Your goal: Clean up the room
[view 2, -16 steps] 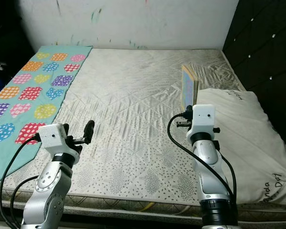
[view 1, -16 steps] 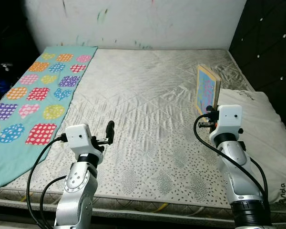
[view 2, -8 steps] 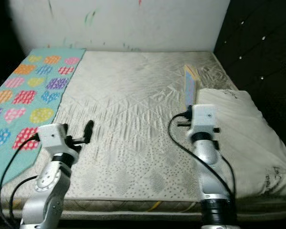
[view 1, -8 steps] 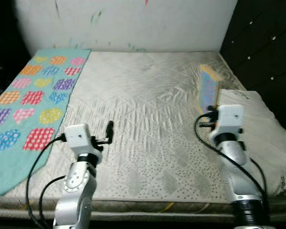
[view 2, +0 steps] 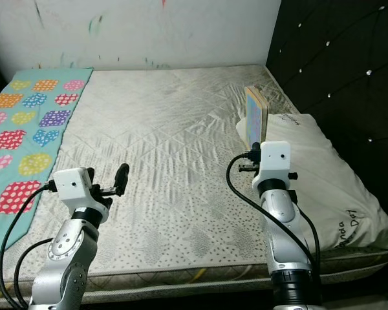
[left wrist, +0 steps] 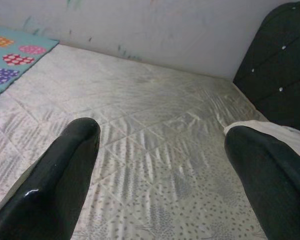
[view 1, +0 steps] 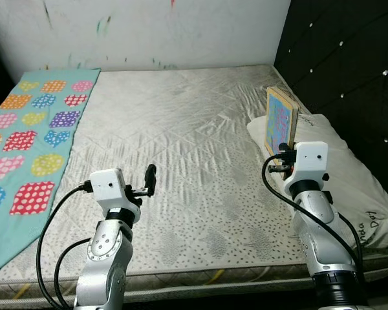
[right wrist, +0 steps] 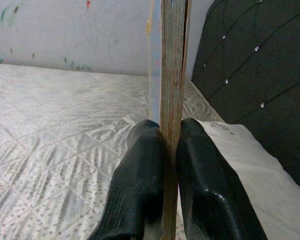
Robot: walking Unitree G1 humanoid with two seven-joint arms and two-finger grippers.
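Colourful thin book (view 1: 281, 123) upright on edge, clamped in right pincer (right wrist: 169, 131).

Glossy black gripper fingers (right wrist: 140, 190) pinch a layered cardboard book (right wrist: 171, 75); the mattress (view 1: 181, 129) is quilted, sheeny cloth.

I see a bare quilted mattress (view 1: 181, 148) against a scribbled white wall (view 1: 149, 32), with a dark tufted headboard (view 1: 343, 71) alongside.

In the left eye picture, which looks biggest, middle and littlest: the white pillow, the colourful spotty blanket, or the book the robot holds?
1. Spotty blanket, though the picture's edge cuts it off.
2. White pillow, close in size, so these two are unsure.
3. Book, clearly the smallest, clamped upright in the right gripper.
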